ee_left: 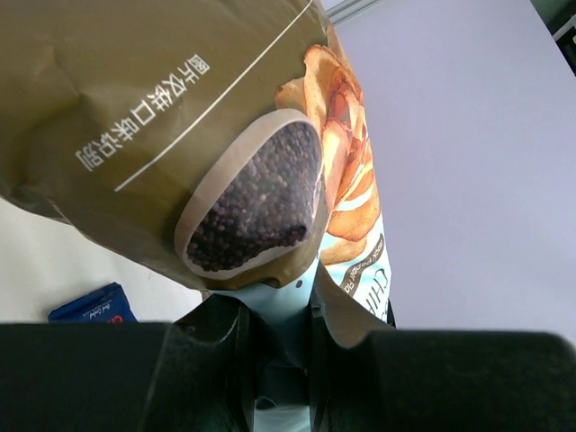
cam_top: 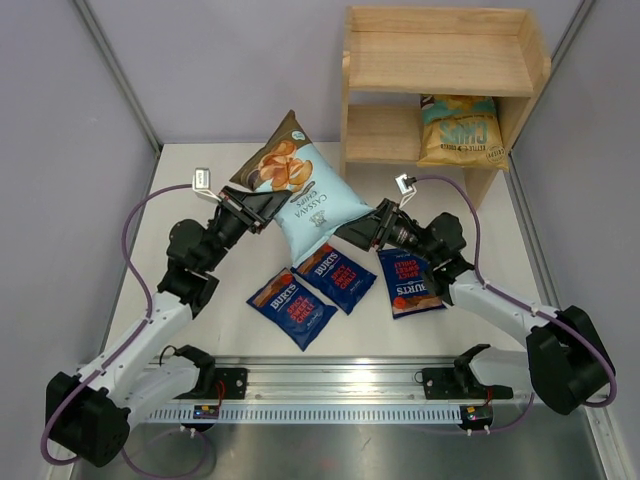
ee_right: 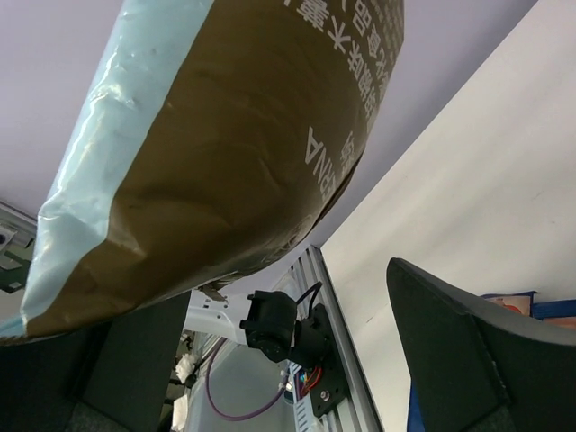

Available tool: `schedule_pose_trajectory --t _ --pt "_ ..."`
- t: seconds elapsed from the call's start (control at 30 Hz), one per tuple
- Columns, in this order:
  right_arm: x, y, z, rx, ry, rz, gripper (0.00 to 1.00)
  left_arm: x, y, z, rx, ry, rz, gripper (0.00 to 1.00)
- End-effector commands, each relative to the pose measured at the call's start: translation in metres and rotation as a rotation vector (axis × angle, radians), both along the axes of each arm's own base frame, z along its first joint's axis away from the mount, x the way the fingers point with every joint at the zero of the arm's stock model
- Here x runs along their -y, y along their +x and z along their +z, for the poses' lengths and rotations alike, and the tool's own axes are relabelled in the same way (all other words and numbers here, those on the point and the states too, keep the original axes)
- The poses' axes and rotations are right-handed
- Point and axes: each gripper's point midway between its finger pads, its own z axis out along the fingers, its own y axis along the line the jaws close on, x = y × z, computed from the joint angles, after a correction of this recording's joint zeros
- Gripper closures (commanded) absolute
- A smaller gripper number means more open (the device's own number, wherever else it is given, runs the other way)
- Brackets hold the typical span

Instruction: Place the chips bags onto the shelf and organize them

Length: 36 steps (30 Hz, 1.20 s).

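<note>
Carrying step: the left gripper (cam_top: 262, 207), jaws clamped on the edge of the light blue bag (cam_top: 305, 205), holds it above the middle of the surface (cam_top: 350, 335). The right gripper (cam_top: 352, 230), jaws wide apart, waits beside its lower corner. The next move is probably to hand the bag over to the right gripper.

Cannot see, from above, the top edge of the yellow bag (cam_top: 460, 128) behind the upper shelf board (cam_top: 440, 62), the top corner of the middle dark blue bag (cam_top: 337, 277) behind the light blue bag (cam_top: 312, 210), or part of the right dark blue bag (cam_top: 410, 285) under the right arm (cam_top: 445, 250). Loses the light blue bag past the top and left edges of the left wrist view, leaving just a dark blue corner (ee_left: 93, 306) above the blurred left fingers (ee_left: 211, 360). Cuts it off again at the top of the right wrist view, with the right fingers (ee_right: 468, 351) dark, unfocused and clipped below.
</note>
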Motion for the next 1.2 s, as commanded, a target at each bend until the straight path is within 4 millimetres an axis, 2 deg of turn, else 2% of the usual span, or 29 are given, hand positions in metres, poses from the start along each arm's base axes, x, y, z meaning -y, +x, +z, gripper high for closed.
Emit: schedule_pose_trajectory --t 0.0,0.13,0.27,0.37,0.43,0.53,0.6,0.63,0.7,0.73,0.83,1.07,1.13,1.17 --pt "0.008 -0.025 0.062 0.196 0.143 0.031 0.03 0.015 -0.006 -0.005 0.044 0.07 -0.042 0.86" --pt "0.01 -0.038 0.062 0.231 0.137 0.079 0.03 0.006 -0.003 -0.007 0.035 0.058 0.016 0.86" --pt "0.014 -0.05 0.053 0.232 0.121 0.094 0.03 -0.005 0.0 -0.003 0.047 0.052 0.081 0.86" --pt "0.016 -0.056 0.05 0.224 0.112 0.105 0.03 -0.002 -0.002 -0.002 0.054 0.029 0.064 0.86" --pt "0.017 -0.052 0.046 0.201 0.102 0.084 0.03 0.005 -0.003 -0.007 0.048 0.025 0.036 0.87" --pt "0.019 -0.06 0.054 0.23 0.118 0.107 0.03 0.007 -0.001 -0.015 0.029 0.032 0.035 0.87" --pt "0.018 -0.051 0.048 0.158 0.103 0.075 0.01 0.006 -0.003 -0.011 0.047 0.026 0.035 0.87" --pt "0.019 -0.046 0.053 0.134 0.097 0.045 0.01 0.007 -0.006 -0.008 0.059 0.025 0.025 0.87" --pt "0.019 -0.032 0.041 0.092 0.038 -0.017 0.01 0.009 -0.009 -0.001 0.082 0.014 0.012 0.87" --pt "0.02 -0.029 0.042 0.079 0.039 -0.037 0.01 0.011 -0.012 0.001 0.096 0.012 -0.002 0.87" --pt "0.028 -0.005 0.035 -0.014 0.019 -0.175 0.0 0.016 -0.02 0.011 0.151 -0.002 -0.039 0.87" --pt "0.029 0.005 0.03 -0.078 0.032 -0.214 0.01 0.042 -0.04 0.009 0.179 -0.075 -0.165 0.87" --pt "0.03 0.005 0.027 -0.084 0.043 -0.218 0.07 0.048 -0.043 0.01 0.184 -0.069 -0.19 0.87" --pt "0.031 0.0 0.038 -0.034 0.079 -0.202 0.14 0.05 -0.044 0.009 0.183 -0.067 -0.199 0.86"
